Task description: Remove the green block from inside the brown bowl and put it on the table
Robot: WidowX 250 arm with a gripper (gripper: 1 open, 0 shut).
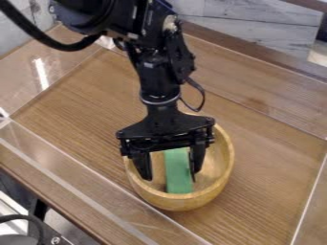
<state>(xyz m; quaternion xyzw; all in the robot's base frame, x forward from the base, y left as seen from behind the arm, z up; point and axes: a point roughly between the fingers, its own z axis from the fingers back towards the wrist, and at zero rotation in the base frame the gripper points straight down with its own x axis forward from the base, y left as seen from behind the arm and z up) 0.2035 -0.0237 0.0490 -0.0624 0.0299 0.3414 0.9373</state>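
Observation:
The brown bowl (pixel 219 179) sits on the table (pixel 90 105) near the front, right of centre. Inside it lies the green block (pixel 177 170), a bright green bar leaning from the bowl's middle toward its front rim. My black gripper (pixel 170 159) points straight down into the bowl, open, with one finger on either side of the block's upper end. The fingers (pixel 144 158) straddle the block; whether they touch it does not show. The block's far end is hidden behind the gripper body.
Clear acrylic walls (pixel 52 158) edge the tabletop at the front and left, close to the bowl. The black arm (pixel 156 57) rises from the bowl toward the upper left. A pale wall surface (pixel 274 24) lies behind the table.

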